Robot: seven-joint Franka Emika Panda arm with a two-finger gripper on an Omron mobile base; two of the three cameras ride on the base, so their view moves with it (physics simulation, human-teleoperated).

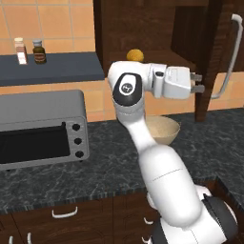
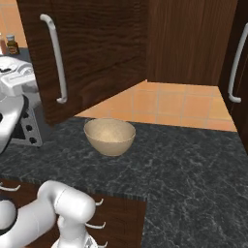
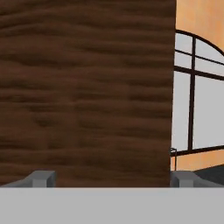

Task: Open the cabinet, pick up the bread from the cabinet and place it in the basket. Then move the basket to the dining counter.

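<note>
Toaster oven: a grey toaster oven stands at the far left of the black granite table, with two small bottles on a dark shelf above it
Bread: the round golden bread rests inside the cabinet, above the robot's white forearm, not yet picked up
End effector: the end effector points right at the edge of the open cabinet door; the fingers stand wide apart and hold nothing
Basket: the tan basket sits empty on the table below the cabinet, likely placed there so the bread needs only a short drop
Door handle: the curved silver handle is on the door's far side, right of the end effector
Views: the left base view shows the bread and the door swung outward; the right base view gives the basket whole and the door's outer face; the hand view shows wood grain close ahead and a window at its right
</note>
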